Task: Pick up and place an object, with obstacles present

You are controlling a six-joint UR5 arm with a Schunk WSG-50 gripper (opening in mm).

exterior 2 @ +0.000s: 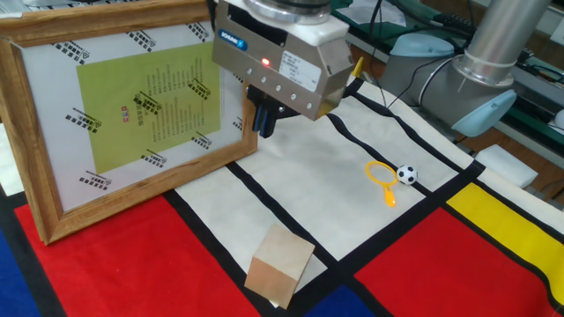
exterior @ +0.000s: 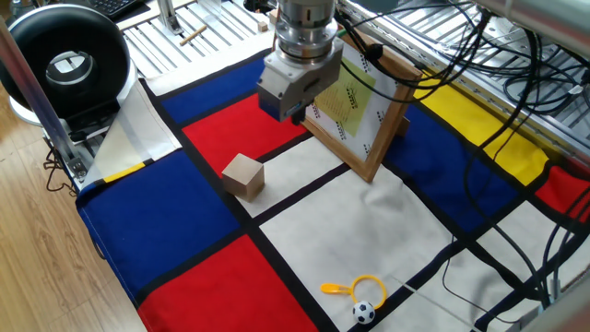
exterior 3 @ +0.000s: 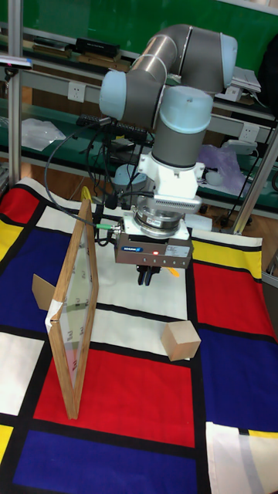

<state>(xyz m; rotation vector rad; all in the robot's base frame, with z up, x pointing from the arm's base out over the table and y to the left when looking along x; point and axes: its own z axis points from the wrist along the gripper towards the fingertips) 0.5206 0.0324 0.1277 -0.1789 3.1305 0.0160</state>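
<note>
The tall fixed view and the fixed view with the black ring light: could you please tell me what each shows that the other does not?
Only the tall view shows the arm's grey joints and a wooden prop behind the frame. Only the other shows the whole yellow ring, the football and the ring light. Both show the cube, the frame and the end effector hanging above the cloth.

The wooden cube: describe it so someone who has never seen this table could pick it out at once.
Start at the big upright framed picture on the colour-block cloth. In front of it, apart from frame and tool, the wooden cube sits on a black stripe. It is plain, light tan and square-edged, unlike the yellow ring and tiny football further off.
</note>
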